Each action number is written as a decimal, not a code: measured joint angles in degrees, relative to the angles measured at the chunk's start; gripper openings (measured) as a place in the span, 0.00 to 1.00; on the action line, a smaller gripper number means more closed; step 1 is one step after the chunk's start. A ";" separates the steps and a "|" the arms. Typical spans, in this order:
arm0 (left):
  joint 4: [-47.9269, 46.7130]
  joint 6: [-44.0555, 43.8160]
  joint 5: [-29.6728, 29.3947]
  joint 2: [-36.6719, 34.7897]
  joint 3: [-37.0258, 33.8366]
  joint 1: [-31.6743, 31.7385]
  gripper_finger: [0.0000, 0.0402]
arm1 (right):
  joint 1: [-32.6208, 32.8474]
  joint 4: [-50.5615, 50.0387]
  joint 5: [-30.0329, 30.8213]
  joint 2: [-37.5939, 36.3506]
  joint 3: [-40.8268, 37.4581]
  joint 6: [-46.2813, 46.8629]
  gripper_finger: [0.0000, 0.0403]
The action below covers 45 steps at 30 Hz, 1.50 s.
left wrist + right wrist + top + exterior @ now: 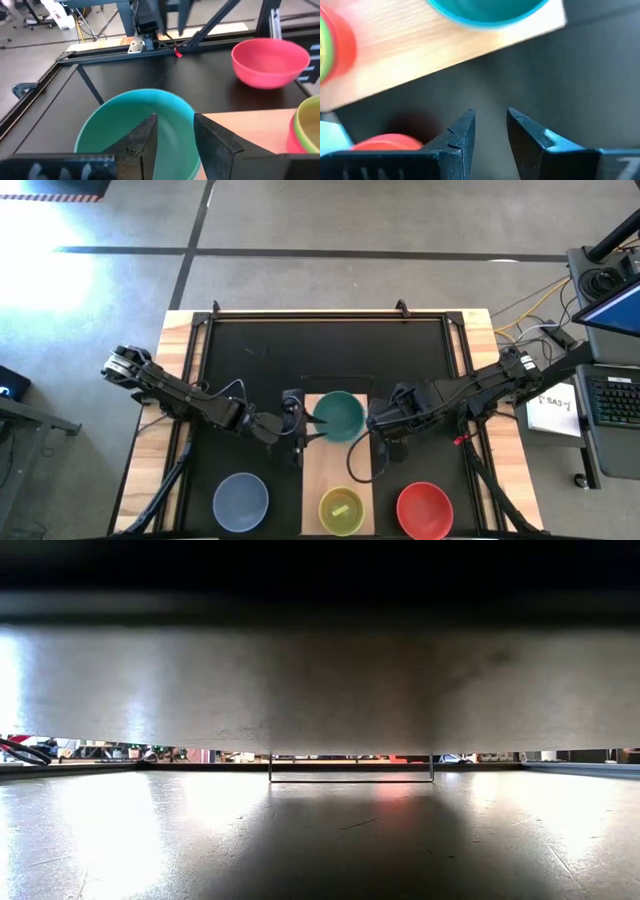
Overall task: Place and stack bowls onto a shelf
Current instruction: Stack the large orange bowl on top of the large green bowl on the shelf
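The pale wooden shelf [338, 470] lies flat on the black table. A teal bowl [340, 415] stands upright on its far end. A stack of small bowls [340, 510], yellow-green over a red one, stands on its near end. My left gripper [305, 430] is open at the teal bowl's left rim; in the left wrist view [175, 145] one finger stands inside the teal bowl [125, 125] and one outside. My right gripper [372, 420] is open and empty just right of the bowl, over the black table [490, 130]. My left gripper comes level from the table's left, and its fingers stand on either side of the teal bowl's wall [175, 135], one inside [145, 137] and one outside [215, 142]. I cannot tell whether they touch it. The bowl rests upright on the shelf.
A grey-blue bowl [241, 500] stands on the table left of the shelf, and a red bowl [424, 510] stands right of it, also in the left wrist view [270, 62]. The low view is blocked by a grey surface [320, 680] close to the camera.
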 joint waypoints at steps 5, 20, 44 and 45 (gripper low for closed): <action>-2.10 -3.71 0.47 -2.25 0.00 -0.15 0.27 | 4.83 -0.27 -2.36 0.00 -1.03 7.24 0.25; -4.35 -7.73 1.65 -7.55 0.00 -0.98 0.27 | 22.12 1.94 -5.52 0.00 -11.93 19.28 0.39; -1.27 -8.39 1.37 -8.05 0.00 -0.98 0.27 | 28.83 28.47 -6.46 0.00 -34.52 7.29 0.35; -1.27 -8.39 1.37 -8.05 0.00 -0.98 0.27 | 28.83 28.56 -6.25 0.00 -34.88 7.25 0.34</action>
